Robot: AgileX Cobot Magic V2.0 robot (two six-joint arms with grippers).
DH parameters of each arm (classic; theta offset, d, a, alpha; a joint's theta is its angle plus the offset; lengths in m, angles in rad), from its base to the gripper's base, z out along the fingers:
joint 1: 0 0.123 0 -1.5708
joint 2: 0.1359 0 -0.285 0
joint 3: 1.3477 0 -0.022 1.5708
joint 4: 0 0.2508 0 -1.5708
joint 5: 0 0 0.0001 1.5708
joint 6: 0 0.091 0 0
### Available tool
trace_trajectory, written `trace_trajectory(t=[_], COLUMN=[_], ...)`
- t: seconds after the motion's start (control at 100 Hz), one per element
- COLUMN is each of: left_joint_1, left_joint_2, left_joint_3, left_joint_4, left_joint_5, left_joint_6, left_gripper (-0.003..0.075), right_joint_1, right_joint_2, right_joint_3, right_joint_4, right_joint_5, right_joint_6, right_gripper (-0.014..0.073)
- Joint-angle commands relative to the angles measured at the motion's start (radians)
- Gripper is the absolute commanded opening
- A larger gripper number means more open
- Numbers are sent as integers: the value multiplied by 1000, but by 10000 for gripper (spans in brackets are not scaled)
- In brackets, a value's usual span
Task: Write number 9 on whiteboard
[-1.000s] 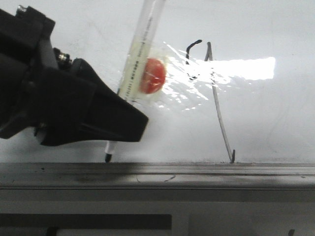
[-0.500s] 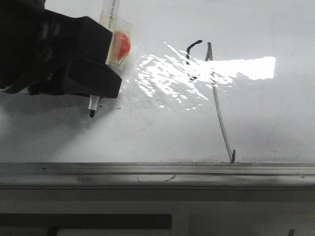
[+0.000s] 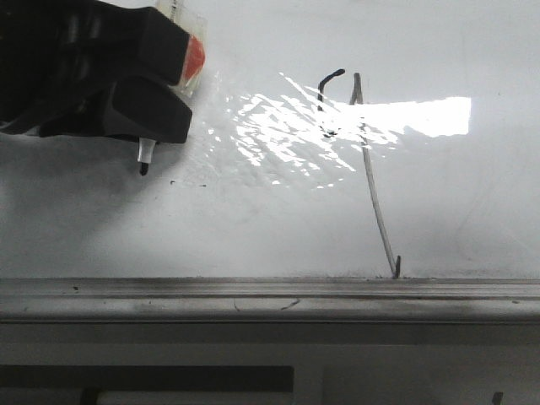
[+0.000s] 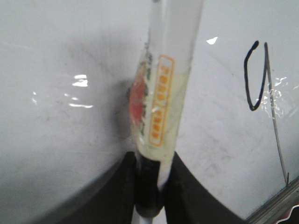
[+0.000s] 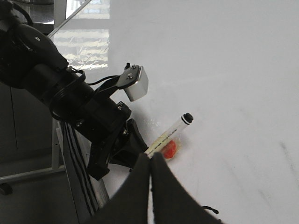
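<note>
The whiteboard point(image 3: 253, 219) is glossy white, with glare and a grey metal rim point(image 3: 270, 295) along its lower edge. The number 9 point(image 3: 371, 186) is a dark hooked curl with a long faint grey downstroke that ends near the rim. It also shows in the left wrist view point(image 4: 254, 79). My left gripper point(image 3: 148, 126) is shut on a white marker point(image 4: 168, 88) with a red and yellow label. It is well left of the 9. The marker's black tip point(image 3: 143, 169) points down at the board; I cannot tell if it touches. My right gripper point(image 5: 152, 158) is shut and empty, above the board.
The left arm point(image 5: 70, 102) and its grey wrist camera point(image 5: 135, 84) fill the left of the right wrist view, with the marker point(image 5: 170, 135) sticking out of it. Tiny black specks point(image 3: 190, 183) lie on the board below the left gripper.
My left gripper has carried the marker up and to the left. The tip has gone from close to the rim to higher on the board. The 9 looks the same.
</note>
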Motion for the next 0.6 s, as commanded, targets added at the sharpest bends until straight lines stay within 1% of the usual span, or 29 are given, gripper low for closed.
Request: trace_trajectory(t=[0.0,0.1,0.17,0.33,0.4,0.48,0.59], left_joint_1=[11,11,11,11,11,8,-15], left_joint_2=[9,19,23,25,9,-41,-161], left_joint_3=[-15,-15,-15,-15,-19,-19,-6], left_joint_4=[-11,-13,-13,-13,-13,-13,-13], left_joint_5=[-157,-157,-157,-157,-155,-150,-150], left_joint_6=[-6,-6,-6,-6,-6,-6,4], left_gripper=[237,365,424,454,491,536,534], right_joint_1=[-5,-5,-5,-5,-5,-5,-5], right_joint_2=[3,3,3,3,3,-1,-19], right_joint_3=[-31,-31,-31,-31,-31,-31,-28], right_joint_4=[14,31,46,48,48,41,-24], right_joint_5=[-67,-67,-67,-67,-67,-57,-9], right_joint_6=[6,6,6,6,6,6,6], right_gripper=[-61,-61,-61,-61,-61,-61,-61])
